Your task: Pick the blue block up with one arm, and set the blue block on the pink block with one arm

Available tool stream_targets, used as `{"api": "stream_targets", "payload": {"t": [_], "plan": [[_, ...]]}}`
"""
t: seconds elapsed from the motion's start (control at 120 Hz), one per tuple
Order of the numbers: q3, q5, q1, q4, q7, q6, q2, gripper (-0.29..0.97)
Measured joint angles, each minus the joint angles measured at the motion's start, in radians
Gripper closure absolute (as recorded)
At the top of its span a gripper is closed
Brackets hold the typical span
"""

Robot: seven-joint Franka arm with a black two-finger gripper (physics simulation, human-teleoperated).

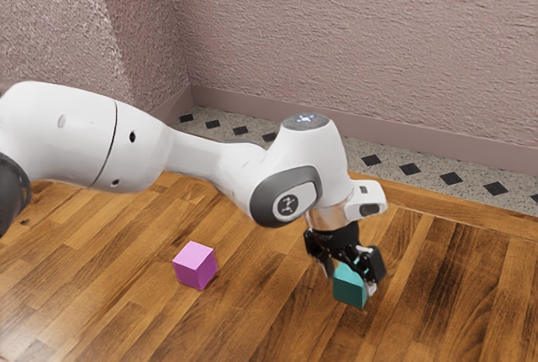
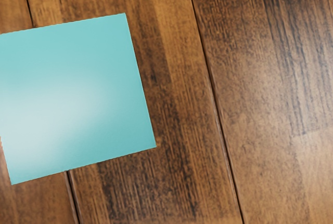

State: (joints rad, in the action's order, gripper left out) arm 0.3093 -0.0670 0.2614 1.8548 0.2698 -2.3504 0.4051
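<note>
- My tool (image 1: 349,271) is open above and around the blue block (image 1: 350,288), not gripping it yet, seen in the exterior view.
- The blue block is well apart from the pink block (image 1: 195,264), off toward the exterior view's right and slightly nearer the camera. I cannot tell whether its underside is clear of the surface.
- In the wrist view the blue block (image 2: 73,99) shows as a pale teal square close under my hand, with dark wood planks (image 2: 250,104) beside it.
- The pink block sits flat on the surface, alone, with open wood between it and the blue block.
- The white arm (image 1: 210,165) passes behind and above the pink block without touching it.
- The surface is brown plank wood, with darker boards on the blue block's side.
- Beyond the pink block, past the surface's far edge, lies a speckled floor (image 1: 420,160) with small black diamond tiles, then a mauve baseboard (image 1: 378,127) under a rough pinkish wall (image 1: 353,34).
</note>
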Motion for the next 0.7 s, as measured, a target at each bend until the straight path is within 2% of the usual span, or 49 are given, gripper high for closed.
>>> {"api": "stream_targets", "payload": {"t": [0.217,0.408,0.55,0.7], "plan": [[-0.017,0.015,-0.022,-0.089,-0.045,-0.004,0.098,0.00],[-0.016,0.024,-0.028,-0.110,-0.075,-0.005,0.127,0.00],[-0.017,-0.004,-0.029,-0.133,-0.065,0.011,0.144,0.00],[-0.018,-0.004,-0.028,-0.133,-0.055,0.020,0.167,0.00]]}}
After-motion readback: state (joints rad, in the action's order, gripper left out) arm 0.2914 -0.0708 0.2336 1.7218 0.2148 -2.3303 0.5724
